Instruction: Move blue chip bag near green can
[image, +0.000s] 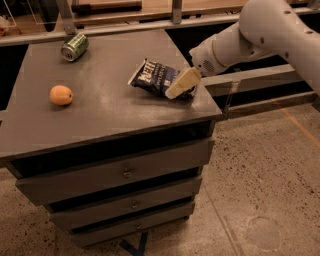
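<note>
The blue chip bag (155, 76), dark navy with white lettering, lies flat on the right half of the grey drawer cabinet's top (100, 115). The green can (74, 46) lies on its side at the far left corner of the top. My gripper (176, 88), with cream-coloured fingers, reaches in from the right on the white arm (260, 30) and sits over the bag's right end, covering part of it.
A round orange fruit (61, 95) rests on the left of the top, between the front edge and the can. Rails and a shelf run behind the cabinet. Speckled floor lies to the right and in front.
</note>
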